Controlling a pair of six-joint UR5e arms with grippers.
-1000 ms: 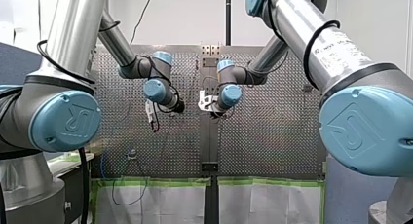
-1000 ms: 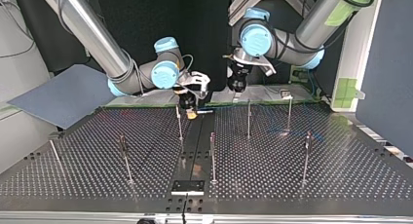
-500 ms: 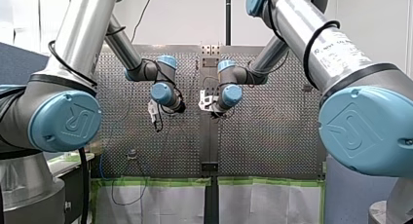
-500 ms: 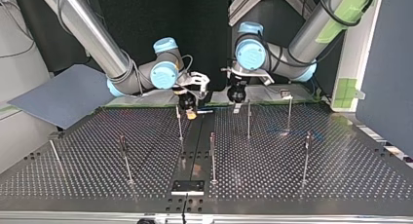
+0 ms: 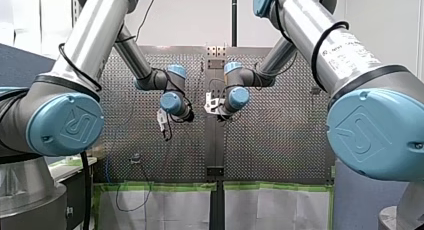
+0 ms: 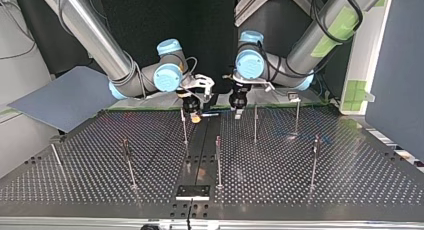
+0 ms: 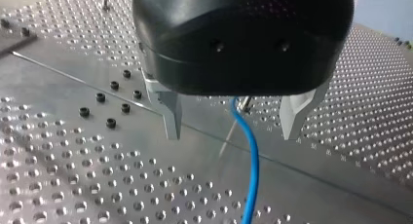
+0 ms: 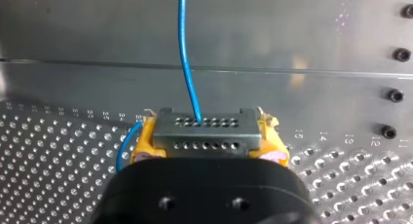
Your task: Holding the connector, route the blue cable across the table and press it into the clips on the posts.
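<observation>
Grey perforated metal connector (image 8: 206, 127): pinched in right pincer (image 8: 207, 142). Thin blue cable (image 7: 252, 170): between spread left pincer (image 7: 234, 130); close loosely, letting it slide.

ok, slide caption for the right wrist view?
My right tool, yellow pads shut on the grey connector, with the blue cable leading ahead over the perforated table.
</observation>
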